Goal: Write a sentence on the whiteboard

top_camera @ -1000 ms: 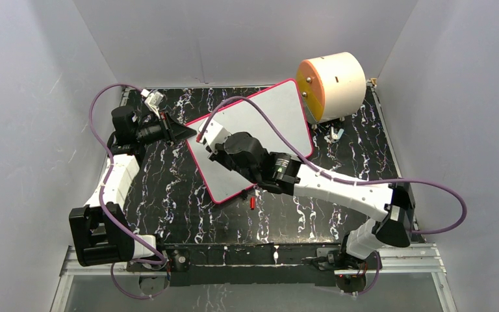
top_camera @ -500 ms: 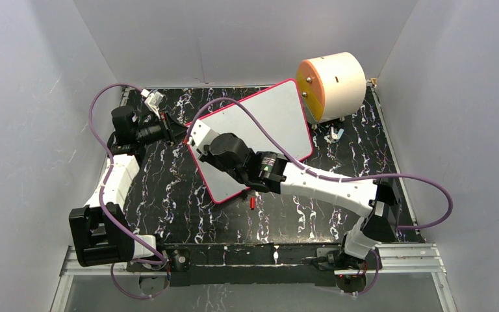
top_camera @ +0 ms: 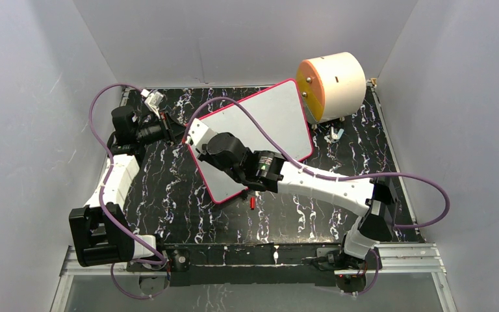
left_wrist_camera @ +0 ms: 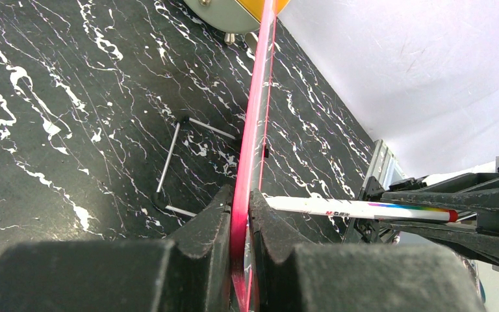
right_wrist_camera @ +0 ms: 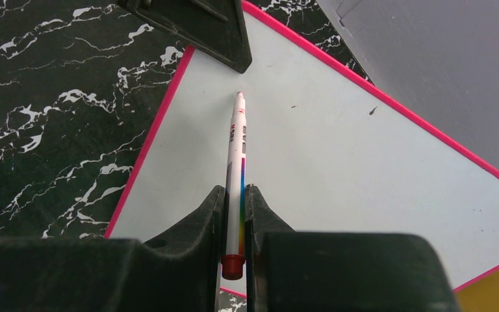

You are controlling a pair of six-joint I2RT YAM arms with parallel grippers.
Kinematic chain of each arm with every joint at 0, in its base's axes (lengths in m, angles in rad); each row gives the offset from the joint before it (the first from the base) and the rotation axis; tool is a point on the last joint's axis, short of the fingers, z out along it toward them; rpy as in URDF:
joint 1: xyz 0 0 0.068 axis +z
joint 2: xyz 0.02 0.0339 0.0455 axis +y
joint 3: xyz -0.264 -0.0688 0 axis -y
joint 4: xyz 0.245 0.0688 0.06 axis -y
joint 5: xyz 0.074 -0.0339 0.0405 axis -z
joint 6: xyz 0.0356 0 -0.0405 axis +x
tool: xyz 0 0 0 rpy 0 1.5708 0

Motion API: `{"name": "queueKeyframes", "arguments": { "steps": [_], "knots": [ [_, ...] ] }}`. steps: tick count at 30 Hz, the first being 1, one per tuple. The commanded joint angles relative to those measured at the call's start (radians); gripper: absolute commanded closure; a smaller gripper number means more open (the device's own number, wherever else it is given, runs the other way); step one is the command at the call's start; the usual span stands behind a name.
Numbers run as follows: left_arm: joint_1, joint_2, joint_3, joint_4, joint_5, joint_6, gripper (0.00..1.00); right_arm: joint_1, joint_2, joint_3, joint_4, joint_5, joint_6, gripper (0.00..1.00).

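The whiteboard [top_camera: 269, 120] stands tilted on the black table, with a white face and a pink-red frame. My left gripper [top_camera: 179, 132] is shut on its left edge; in the left wrist view the frame [left_wrist_camera: 255, 123] runs between the pads of that gripper [left_wrist_camera: 242, 208]. My right gripper [top_camera: 195, 138] is shut on a slim white marker [right_wrist_camera: 236, 162] with a red end. It shows in the right wrist view [right_wrist_camera: 235, 192]. The marker tip [right_wrist_camera: 239, 96] is at the board face [right_wrist_camera: 351, 156] near the left gripper's finger [right_wrist_camera: 201, 26]. No sentence shows on the board.
A cream cylinder with an orange face [top_camera: 332, 86] stands at the back right, touching the board's far corner. A small red cap [top_camera: 252, 203] lies on the table in front of the board. A wire stand [left_wrist_camera: 169, 162] lies behind the board. Grey walls enclose the table.
My right arm has moved left across the board, bringing the marker toward the left corner by the left gripper. The left gripper and the board have stayed put.
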Motion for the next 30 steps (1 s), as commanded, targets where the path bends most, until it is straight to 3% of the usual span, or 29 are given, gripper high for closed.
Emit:
{"name": "queueKeyframes", "arguments": {
  "steps": [1,30],
  "knots": [
    [-0.009,-0.021,0.010,-0.063,-0.049,0.038,1.00,0.005,0.011,0.064,0.030,0.007,0.014,1.00],
    [-0.009,-0.020,0.012,-0.063,-0.048,0.038,1.00,0.006,0.041,0.085,-0.041,0.051,0.041,1.00]
  ]
}}
